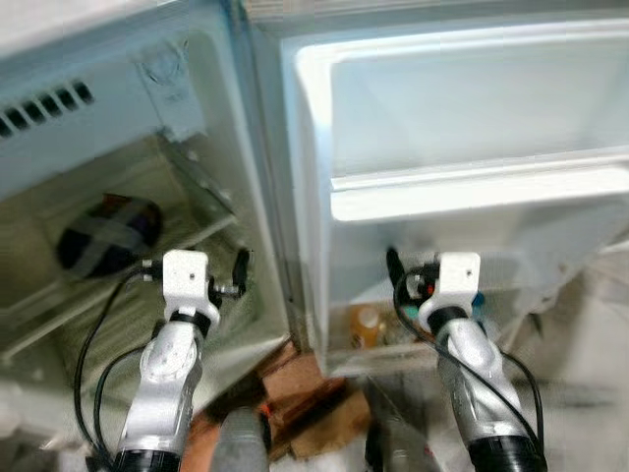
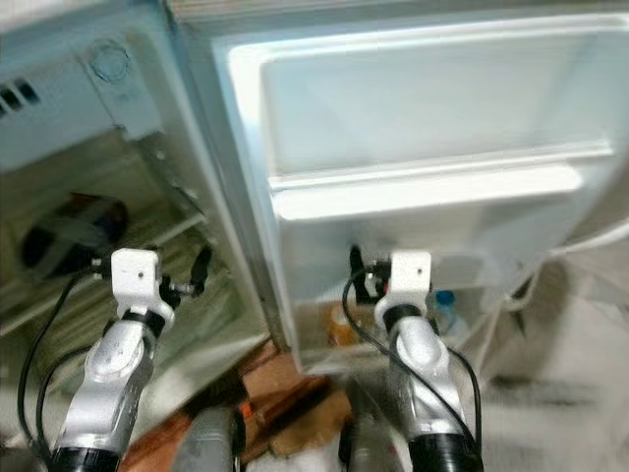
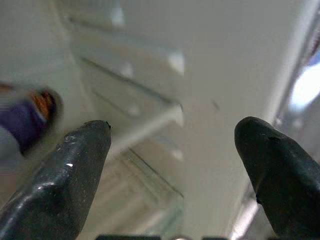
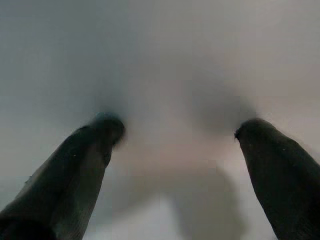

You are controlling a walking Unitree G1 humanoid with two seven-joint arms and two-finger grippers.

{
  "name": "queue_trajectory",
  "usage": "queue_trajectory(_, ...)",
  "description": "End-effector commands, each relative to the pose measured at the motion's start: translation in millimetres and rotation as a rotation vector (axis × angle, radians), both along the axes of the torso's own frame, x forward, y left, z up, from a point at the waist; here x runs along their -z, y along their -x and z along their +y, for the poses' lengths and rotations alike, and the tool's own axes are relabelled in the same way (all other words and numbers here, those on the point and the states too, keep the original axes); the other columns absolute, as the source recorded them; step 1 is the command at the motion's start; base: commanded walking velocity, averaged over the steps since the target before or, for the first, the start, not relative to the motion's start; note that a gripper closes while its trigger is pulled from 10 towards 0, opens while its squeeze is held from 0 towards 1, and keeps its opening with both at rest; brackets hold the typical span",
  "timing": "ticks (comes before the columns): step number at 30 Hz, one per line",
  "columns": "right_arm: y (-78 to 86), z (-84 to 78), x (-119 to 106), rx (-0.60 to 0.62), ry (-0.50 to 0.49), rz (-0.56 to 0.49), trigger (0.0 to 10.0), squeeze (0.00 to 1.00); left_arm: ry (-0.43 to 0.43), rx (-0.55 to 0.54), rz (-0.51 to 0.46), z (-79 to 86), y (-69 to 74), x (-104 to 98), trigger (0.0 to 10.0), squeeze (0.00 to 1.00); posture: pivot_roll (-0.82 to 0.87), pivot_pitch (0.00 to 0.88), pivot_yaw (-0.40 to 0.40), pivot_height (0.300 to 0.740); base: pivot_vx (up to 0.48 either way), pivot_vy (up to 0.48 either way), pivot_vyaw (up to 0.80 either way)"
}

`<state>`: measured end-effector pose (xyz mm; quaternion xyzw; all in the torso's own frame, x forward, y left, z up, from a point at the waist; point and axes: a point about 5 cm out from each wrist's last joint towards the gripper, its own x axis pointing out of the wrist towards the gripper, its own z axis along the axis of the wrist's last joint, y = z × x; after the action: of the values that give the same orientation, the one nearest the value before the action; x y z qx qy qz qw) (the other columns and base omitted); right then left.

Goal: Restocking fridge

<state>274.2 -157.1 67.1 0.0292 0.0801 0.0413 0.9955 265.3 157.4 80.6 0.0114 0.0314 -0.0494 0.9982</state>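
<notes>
The fridge stands open. A dark purple and grey pack (image 1: pixel 103 236) lies on a wire shelf (image 1: pixel 59 305) in the fridge compartment on my left, and it appears blurred in the left wrist view (image 3: pixel 20 125). My left gripper (image 3: pixel 172 130) is open and empty, held just in front of that compartment near its right wall. My right gripper (image 4: pixel 180 127) is open too, close to the white inner face of the fridge door (image 1: pixel 472 118), below the door shelf (image 1: pixel 472 192). An orange bottle (image 1: pixel 367 324) and a blue-capped bottle (image 2: pixel 444 307) stand in the door's bottom rack.
A vent grille (image 1: pixel 44 108) runs across the top of the compartment. Brown cardboard (image 1: pixel 305 393) lies on the floor between my arms, under the door's hinge edge. Black cables hang from both wrists. The views are blurred.
</notes>
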Motion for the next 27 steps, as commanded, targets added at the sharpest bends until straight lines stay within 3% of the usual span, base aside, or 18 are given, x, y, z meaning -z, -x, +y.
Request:
queue_trajectory(1, 0.4, 2.8, 1.4, -0.011, -0.019, 0.017, 10.0, 0.0, -0.003, 0.011, -0.001, -5.5, -3.5, 0.0, 10.0, 0.0, 0.03, 0.0, 0.002, 0.74, 0.0, -0.24, 0.0)
queue_trajectory(13, 7.5, 1.0, 15.9, -0.045, -0.014, 0.147, 10.0, 0.0, 0.01, 0.015, 0.027, -13.6, -1.3, 5.9, 10.0, 0.0, 0.02, 0.0, -0.011, 0.74, 0.0, -0.396, 0.0)
queue_trajectory(27, 14.4, 14.4, 27.7, -0.219, -0.04, 0.281, 10.0, 0.0, -0.008, -0.024, 0.032, -10.3, -0.7, 7.7, 10.0, 0.0, 0.03, 0.0, -0.017, 0.74, -0.017, -0.469, 0.0)
